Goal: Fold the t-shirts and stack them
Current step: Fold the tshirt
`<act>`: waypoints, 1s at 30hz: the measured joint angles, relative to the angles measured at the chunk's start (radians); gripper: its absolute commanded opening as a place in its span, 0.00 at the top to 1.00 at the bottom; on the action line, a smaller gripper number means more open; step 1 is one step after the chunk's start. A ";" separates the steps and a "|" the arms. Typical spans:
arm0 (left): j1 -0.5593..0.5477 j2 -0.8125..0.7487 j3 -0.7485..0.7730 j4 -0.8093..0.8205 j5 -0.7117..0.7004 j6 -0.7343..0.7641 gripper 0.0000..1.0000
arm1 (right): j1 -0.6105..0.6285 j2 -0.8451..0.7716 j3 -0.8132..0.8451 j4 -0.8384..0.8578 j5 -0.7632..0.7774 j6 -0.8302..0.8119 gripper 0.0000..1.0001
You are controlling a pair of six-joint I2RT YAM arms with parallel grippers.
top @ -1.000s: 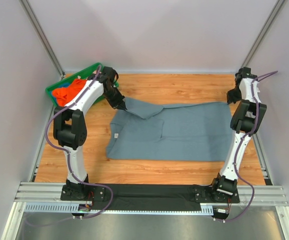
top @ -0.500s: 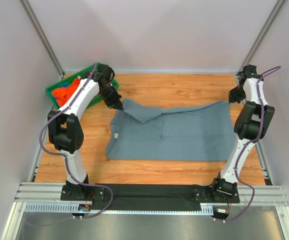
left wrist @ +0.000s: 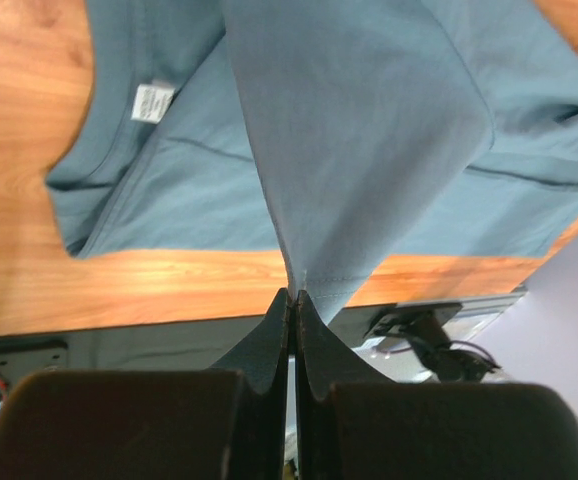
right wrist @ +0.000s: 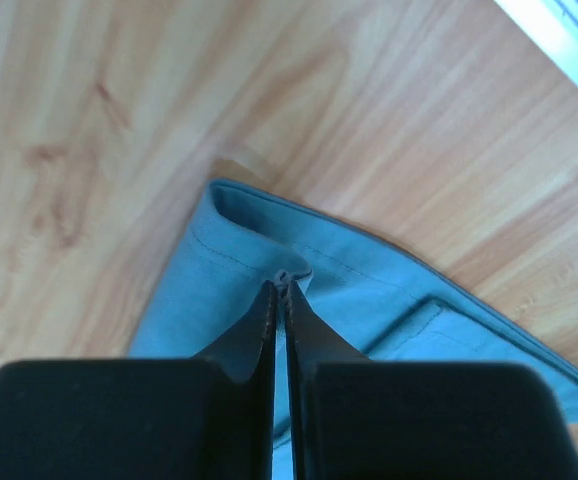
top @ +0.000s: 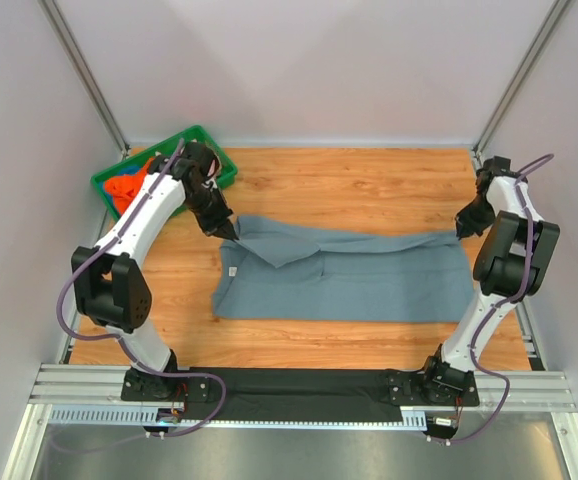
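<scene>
- Grey-blue t-shirt (top: 369, 280) spread on wood table (top: 369, 180).
- Far left corner pinched in left gripper (top: 228, 231).
- Far right corner pinched in right gripper (top: 459, 232).

White left arm (top: 151, 208), white right arm (top: 477, 296), black joints, purple cables (top: 65, 298), black end effector fingers (left wrist: 266, 345)

**What it's all made of, by the look of it**

Your grey-blue t-shirt (top: 369, 275) is soft matt cloth with stitched hems, and its neck label (left wrist: 152, 101) is a flat white tag. The table (top: 369, 180) is wood with a warm grain and a slight satin sheen. The bin (top: 223, 166) is green plastic, a bit glossy, and the orange tee (top: 124, 188) in it is matt fabric too. On your left gripper (left wrist: 291, 298) and right gripper (right wrist: 279, 288) the fingers look smooth, matt and black. The front rail (top: 79, 385) is bare ribbed metal.
</scene>
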 measured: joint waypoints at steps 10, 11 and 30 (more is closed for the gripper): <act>0.000 -0.067 -0.155 -0.018 -0.028 0.085 1.00 | 0.000 -0.133 -0.207 0.034 0.006 -0.032 1.00; 0.000 -0.067 -0.167 -0.015 -0.030 0.092 1.00 | 0.000 -0.146 -0.220 0.038 0.011 -0.035 1.00; 0.000 -0.064 -0.275 0.011 -0.026 0.153 1.00 | 0.000 -0.213 -0.380 0.098 0.056 -0.044 0.97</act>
